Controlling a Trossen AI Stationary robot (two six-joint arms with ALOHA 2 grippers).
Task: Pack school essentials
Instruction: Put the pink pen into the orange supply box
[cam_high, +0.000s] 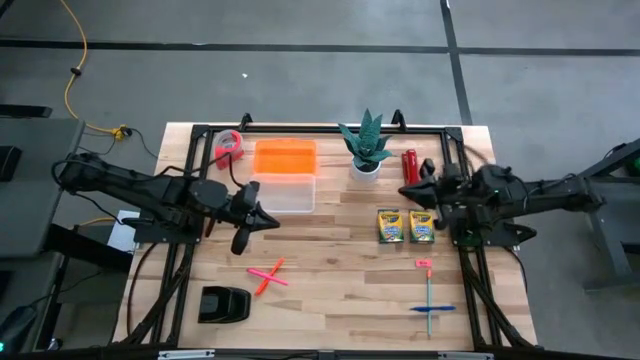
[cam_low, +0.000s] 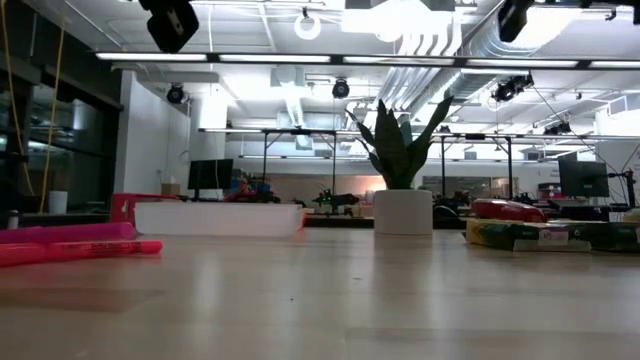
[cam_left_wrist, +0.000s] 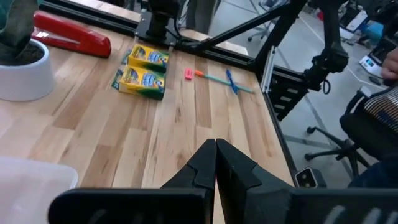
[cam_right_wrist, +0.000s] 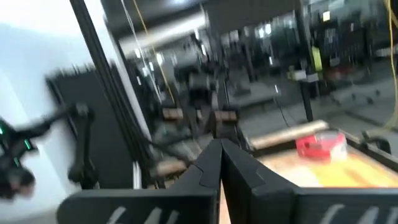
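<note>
Wood-plank table (cam_high: 330, 260), items scattered, both arms parked above it w/ nothing held.

Near edge first: we see a squat black object (cam_high: 223, 304) at the near left corner. Near right corner has the blue pen (cam_high: 432, 309) lying crosswise over the teal pencil (cam_high: 429, 300), making a cross; both thin. Just beyond the pencil tip sits the tiny pink eraser (cam_high: 424, 264).

A bit farther in, left of centre: two thin sticks, one pink and one orange, crossed in an X, flat on the wood. In the low view they show as pink-red bars (cam_low: 75, 244) at left.

Mid-table right: two crayon boxes (cam_high: 406, 226), yellow w/ green trim, side by side, flat. Left wrist view shows the same pair (cam_left_wrist: 142, 71), printed faces up.

Left gripper (cam_high: 268, 221) hovers mid-left, fingers pressed together, empty. Right gripper (cam_high: 407, 191) hovers over the right side, just beyond the crayon boxes; fingers also closed tight, empty.

Farther: clear lidded container (cam_high: 283, 194) near the left gripper, orange tray (cam_high: 285, 158) behind it, red tape roll (cam_high: 229, 146) at far left. Potted plant (cam_high: 367, 150) in a white pot at far centre, red stapler (cam_high: 409, 165) beside it.
</note>
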